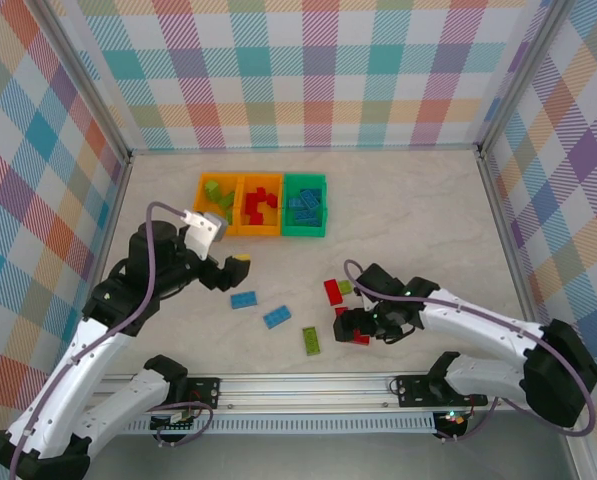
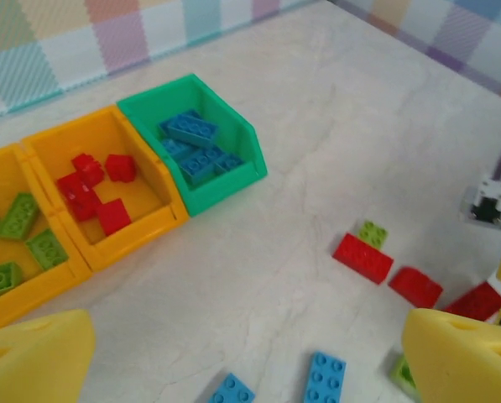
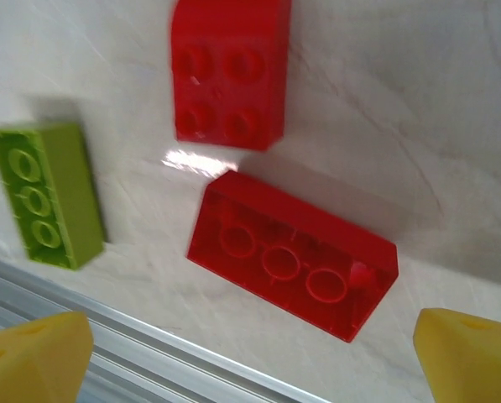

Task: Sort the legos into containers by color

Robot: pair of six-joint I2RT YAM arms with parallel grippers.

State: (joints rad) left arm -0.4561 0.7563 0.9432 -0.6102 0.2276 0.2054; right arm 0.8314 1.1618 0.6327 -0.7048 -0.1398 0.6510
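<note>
Legos [image 1: 276, 317] lie loose on the table [image 1: 418, 210], all on the arms' side of the containers [image 1: 261, 234]. Others sit inside them: lime green in the left orange bin, red in the middle one, blue in the green one. Left end effector [image 2: 250, 374], close to the containers' front, stands wide open and empty, its fingers [image 2: 32, 353] cut off by the frame. Right end effector [image 3: 250, 361], farther from the containers, is also spread wide and grips nothing. A red brick [image 3: 292, 256] lies just ahead of it, and from above the arm probably covers most of it.

Three bins [image 1: 254, 233], seven loose legos [image 1: 243, 299], three red, two blue, two lime
</note>
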